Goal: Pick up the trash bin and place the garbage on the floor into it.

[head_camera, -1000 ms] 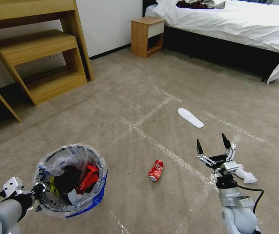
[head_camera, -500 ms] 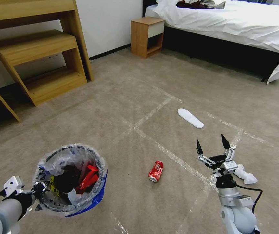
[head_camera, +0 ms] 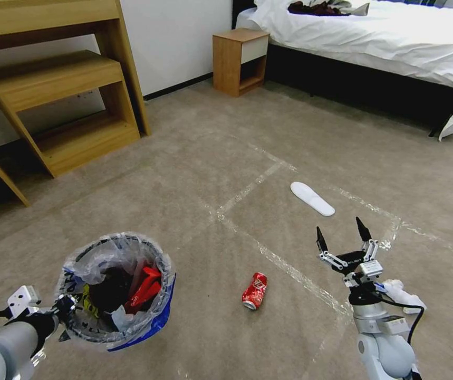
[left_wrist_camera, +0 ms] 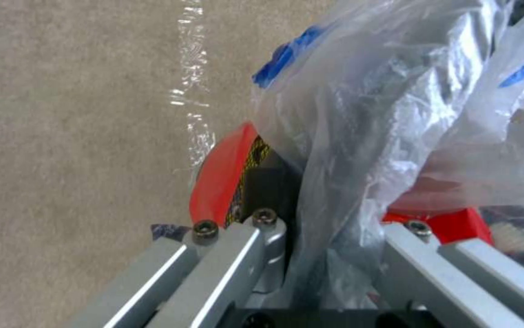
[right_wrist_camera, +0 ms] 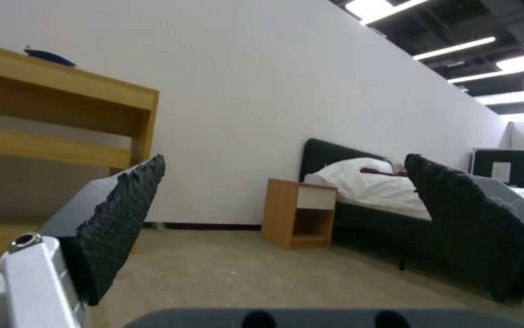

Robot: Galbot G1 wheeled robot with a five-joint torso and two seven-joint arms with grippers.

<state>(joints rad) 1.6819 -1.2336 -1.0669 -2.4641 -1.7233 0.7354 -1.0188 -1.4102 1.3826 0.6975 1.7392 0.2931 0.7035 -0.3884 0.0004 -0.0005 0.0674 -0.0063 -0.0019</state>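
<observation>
Camera shifted | left gripper (head_camera: 64, 311) jaws clamped on trash bin (head_camera: 116, 291) rim | right gripper (head_camera: 342, 236) raised, jaws apart

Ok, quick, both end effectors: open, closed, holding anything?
Left end effector: closed on the rim of the trash bin, holding it.
Right end effector: open, empty, above the carpet.

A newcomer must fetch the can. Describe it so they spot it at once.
On the beige carpet floor, between the plastic-lined trash bin held by the left gripper and the open right gripper, lies a crushed red can. It is the only red litter there; the nearby pieces are white.
</observation>
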